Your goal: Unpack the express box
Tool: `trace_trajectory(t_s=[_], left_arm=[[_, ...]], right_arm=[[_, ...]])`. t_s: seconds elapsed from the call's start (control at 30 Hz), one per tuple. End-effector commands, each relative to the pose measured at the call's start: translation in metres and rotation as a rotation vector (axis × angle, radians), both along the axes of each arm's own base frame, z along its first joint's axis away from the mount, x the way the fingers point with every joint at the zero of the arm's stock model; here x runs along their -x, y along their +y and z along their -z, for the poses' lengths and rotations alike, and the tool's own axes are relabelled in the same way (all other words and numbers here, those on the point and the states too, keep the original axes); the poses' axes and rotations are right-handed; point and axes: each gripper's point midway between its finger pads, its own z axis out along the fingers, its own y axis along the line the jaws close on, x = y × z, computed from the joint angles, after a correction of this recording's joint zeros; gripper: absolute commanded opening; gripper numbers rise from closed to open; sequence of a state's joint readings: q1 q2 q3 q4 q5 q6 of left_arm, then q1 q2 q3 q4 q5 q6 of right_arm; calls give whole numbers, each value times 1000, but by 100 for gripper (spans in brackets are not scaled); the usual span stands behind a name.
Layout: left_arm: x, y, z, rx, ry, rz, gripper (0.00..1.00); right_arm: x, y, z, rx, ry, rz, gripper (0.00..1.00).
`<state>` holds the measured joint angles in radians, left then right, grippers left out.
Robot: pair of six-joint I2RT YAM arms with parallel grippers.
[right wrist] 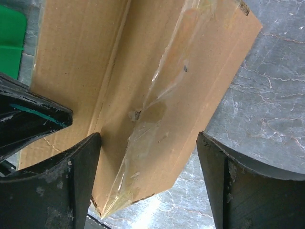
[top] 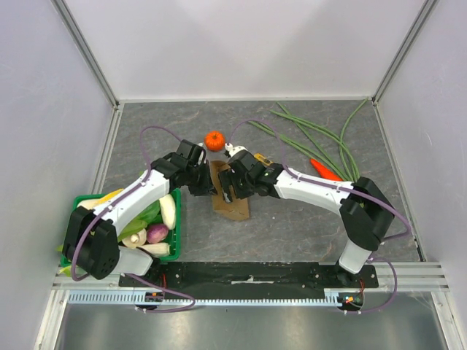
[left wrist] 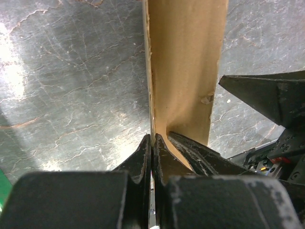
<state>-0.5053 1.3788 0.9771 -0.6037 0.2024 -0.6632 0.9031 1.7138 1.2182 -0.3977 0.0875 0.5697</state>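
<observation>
The express box [top: 232, 203] is a flat brown carton lying in the middle of the table between my two grippers. My left gripper [top: 203, 187] is shut on a thin cardboard edge of the box [left wrist: 183, 67], the fingertips [left wrist: 145, 145] pinched together at the foot of an upright panel. My right gripper [top: 230, 187] stands open over the box [right wrist: 143, 71], its fingers [right wrist: 81, 162] wide apart with the taped corner of a flap between them, touching neither. Clear tape runs along that flap. What is inside the box is hidden.
A green crate [top: 176, 235] full of vegetables stands at the near left, under my left arm. A small pumpkin [top: 214, 140] lies just behind the grippers. Long green beans [top: 321, 142] and a carrot [top: 325, 170] lie at the back right. White walls enclose the table.
</observation>
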Motion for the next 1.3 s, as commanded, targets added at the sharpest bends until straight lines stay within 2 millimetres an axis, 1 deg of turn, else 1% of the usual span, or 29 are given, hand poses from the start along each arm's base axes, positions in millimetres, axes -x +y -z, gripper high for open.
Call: trace_trajectory(t_s=[0.0, 0.03, 0.1, 0.13, 0.2, 0.23, 0.27, 0.3, 0.33, 0.4, 0.43, 0.47, 0.5, 0.57, 0.7, 0.73, 0.8, 0.87, 0.93, 1.03, 1.1, 1.13, 1.2, 1.23, 1.27], left_arm=[[-14, 7, -29, -18, -110, -4, 2], [-12, 10, -28, -33, -109, -3, 2], [-14, 16, -29, -51, -116, -14, 2], [-13, 19, -30, -57, -119, -12, 2], [-14, 21, -32, -62, -124, -14, 2], [-14, 23, -33, -67, -130, -9, 2], [-15, 24, -35, -68, -133, -9, 2], [-15, 24, -37, -68, -132, -3, 2], [-16, 24, -40, -66, -142, 5, 2], [-14, 23, -43, -60, -139, 22, 2], [-15, 24, -46, -62, -148, 33, 2], [-13, 24, -46, -63, -143, 42, 2], [-13, 23, -47, -57, -142, 51, 2], [-13, 23, -49, -59, -141, 66, 2], [-12, 21, -53, -46, -140, 83, 2], [-13, 20, -58, -41, -151, 86, 2], [-11, 23, -61, -54, -149, 98, 2], [-13, 24, -70, -59, -165, 105, 2], [-11, 27, -76, -72, -171, 116, 2], [-9, 29, -83, -80, -177, 129, 2], [-7, 27, -85, -74, -175, 141, 2], [-6, 28, -86, -74, -174, 146, 2], [-5, 30, -88, -89, -183, 170, 2], [-4, 32, -88, -102, -181, 175, 2], [-3, 37, -88, -126, -177, 173, 2]], right_arm=[[-14, -2, -3, 9, -54, 36, 84], [-13, -5, 1, 15, -51, 40, 83], [-13, -8, 0, 8, -59, 40, 80], [-12, -12, 4, 11, -55, 43, 79], [-12, -18, 1, 2, -61, 54, 78], [-10, -22, 5, 9, -55, 60, 77], [-10, -25, 3, 5, -57, 67, 77], [-10, -31, 7, 8, -48, 82, 76], [-10, -33, 4, 1, -52, 89, 75], [-10, -42, 8, 4, -44, 112, 74], [-11, -45, 5, -2, -49, 121, 74], [-10, -46, 4, -10, -49, 120, 74], [-9, -50, 7, -6, -49, 120, 75], [-9, -50, 4, -18, -60, 121, 75], [-8, -58, 12, -6, -47, 137, 75], [-8, -60, 12, -7, -46, 143, 74], [-8, -67, 14, -3, -42, 169, 74], [-8, -72, 13, -7, -42, 195, 73], [-8, -81, 16, 1, -40, 219, 73], [-7, -89, 22, 6, -23, 246, 71], [-5, -91, 26, 14, -11, 251, 68], [-5, -92, 27, 16, -7, 254, 65], [-7, -90, 18, 12, -14, 250, 59], [-8, -90, 12, 9, -22, 250, 58], [-14, -86, -1, -8, -46, 252, 58]])
